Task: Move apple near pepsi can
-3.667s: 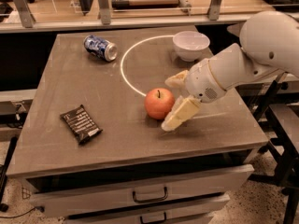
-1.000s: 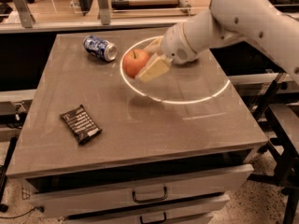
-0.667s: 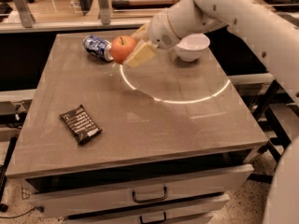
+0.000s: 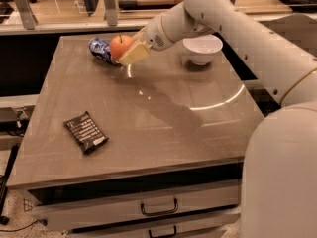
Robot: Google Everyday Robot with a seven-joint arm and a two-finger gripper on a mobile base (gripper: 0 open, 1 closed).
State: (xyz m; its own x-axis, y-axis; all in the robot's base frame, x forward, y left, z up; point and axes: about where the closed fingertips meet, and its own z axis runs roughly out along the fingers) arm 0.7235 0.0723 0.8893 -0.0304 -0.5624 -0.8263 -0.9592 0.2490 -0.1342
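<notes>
Far left corner of the table [image 4: 163, 133]: the gripper [image 4: 125, 49] was there, clamped on the apple [image 4: 120, 43]. One tan finger [image 4: 133, 54] pressed against the apple's near right side; the other finger was partly visible at the fruit's far right side. The apple was orange-red, with its stem pointing up.

The blue can [image 4: 100, 49] lay on its side just left of the apple, close to the far edge. The apple overlapped the can's right end from where I stood. Could not tell whether the two touched, or whether the apple rested on the tabletop or hung just above it.

The white arm [image 4: 223, 21] reached in from the right side, crossing above the far right part of the table.

A white bowl [image 4: 202, 48] sat upright near the far edge, right of centre, well apart from the apple and just past the arm.

A dark snack wrapper [image 4: 85, 131] lay flat toward the near left corner, well apart from everything else.

Two drawers [image 4: 158, 209] with dark handles sat under the near edge.
</notes>
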